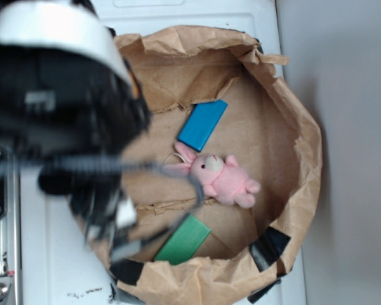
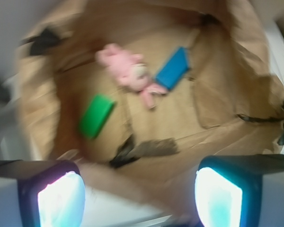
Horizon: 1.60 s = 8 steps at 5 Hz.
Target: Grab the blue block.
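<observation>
Landmark: the pink plush bunny (image 1: 223,180), lying on its side near the middle of the paper bag's (image 1: 305,146) flattened floor.

Blue block (image 1: 202,124): flat on the brown paper, just beyond the bunny's ears in the exterior view, one short end near the ear tips, long axis running diagonally away from the bunny toward the bag's rolled rim. In the wrist view the blue block (image 2: 173,69) sits just beside the bunny's (image 2: 129,71) head; contact or a small gap, cannot tell through the blur. Nothing rests on it.

Green block (image 1: 183,241): on the opposite side of the bunny from the blue one, close to the bag wall, also flat and diagonal. Wrist view has the green block (image 2: 96,116) apart from the bunny's body.

My gripper (image 2: 142,191): jaws spread wide, two pale finger pads (image 2: 61,198) at the lower corners of the wrist view with a broad gap between them, nothing held. I sit above the bag's near rim, well apart from the bunny and the blue block. Exterior view shows my arm (image 1: 57,108) only as a dark blur over the bag's edge.
</observation>
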{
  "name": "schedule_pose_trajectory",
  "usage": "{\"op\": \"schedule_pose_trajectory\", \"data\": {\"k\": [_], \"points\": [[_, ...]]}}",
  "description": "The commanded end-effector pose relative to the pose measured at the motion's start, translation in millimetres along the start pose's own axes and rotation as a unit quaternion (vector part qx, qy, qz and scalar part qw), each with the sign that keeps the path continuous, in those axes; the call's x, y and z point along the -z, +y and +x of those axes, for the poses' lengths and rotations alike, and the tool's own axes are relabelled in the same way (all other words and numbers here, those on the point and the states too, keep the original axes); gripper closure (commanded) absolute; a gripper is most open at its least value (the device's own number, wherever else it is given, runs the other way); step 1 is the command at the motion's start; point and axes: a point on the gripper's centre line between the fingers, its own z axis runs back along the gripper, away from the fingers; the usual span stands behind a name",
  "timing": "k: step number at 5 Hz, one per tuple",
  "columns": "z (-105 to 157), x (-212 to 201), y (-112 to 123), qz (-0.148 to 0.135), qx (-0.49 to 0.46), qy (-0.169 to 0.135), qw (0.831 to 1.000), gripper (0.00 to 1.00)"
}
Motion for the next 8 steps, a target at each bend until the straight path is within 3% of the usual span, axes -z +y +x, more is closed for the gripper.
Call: {"op": "schedule_pose_trajectory", "data": {"k": [1,2,3,5,7,8], "points": [[6,-9,5,-0.007,-0.007,-0.021,1.0,0.0],[6,-9,5,-0.007,-0.007,-0.021,1.0,0.0],[34,16,-14,-0.014,-0.043,-0.069,0.997,0.0],[64,65,-28,0.013,-0.052,-0.067,0.996,0.0],[78,92,-13,0.005,-0.074,-0.036,0.997,0.0],[77,90,-8,0.011,-0.144,-0.018,0.989,0.0]]}}
